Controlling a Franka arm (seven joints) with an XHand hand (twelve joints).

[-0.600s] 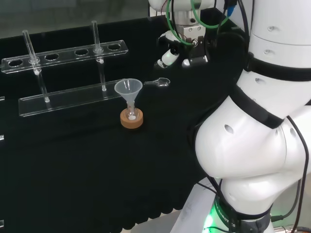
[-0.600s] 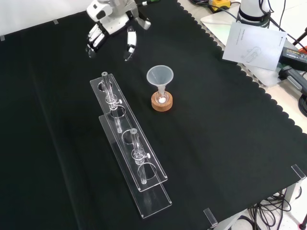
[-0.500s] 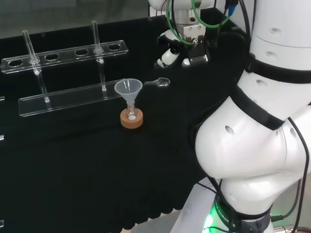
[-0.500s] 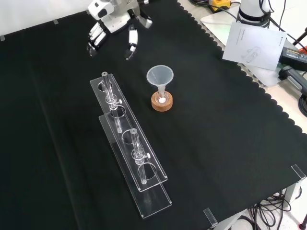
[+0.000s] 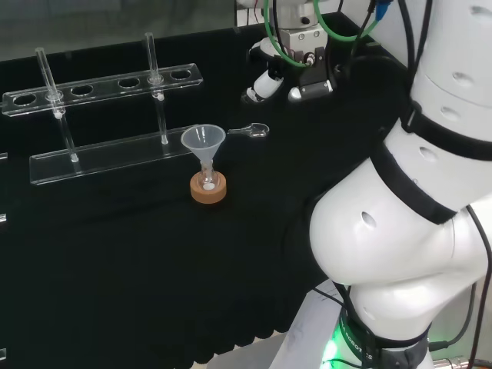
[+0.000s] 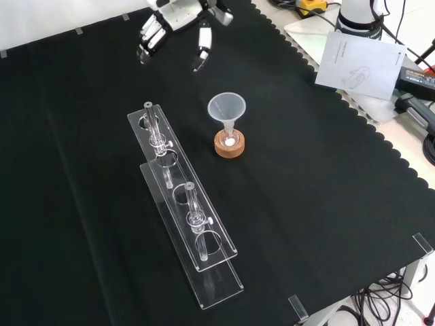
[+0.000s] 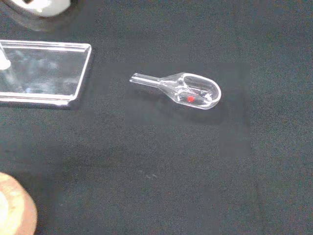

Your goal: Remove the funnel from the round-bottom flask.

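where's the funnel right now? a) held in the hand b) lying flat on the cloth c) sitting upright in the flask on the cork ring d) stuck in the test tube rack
c: the funnel stands upright with its stem in the flask on the cork ring, while the hand hangs apart from it, fingers relaxed and holding nothing.

"What lies on the desk [image 6: 326, 204]?"
"A clear rack [image 6: 180, 204] with two thin glass tubes standing in it."
"Anything else?"
"A small clear scoop [image 7: 188, 91] with a red speck inside."
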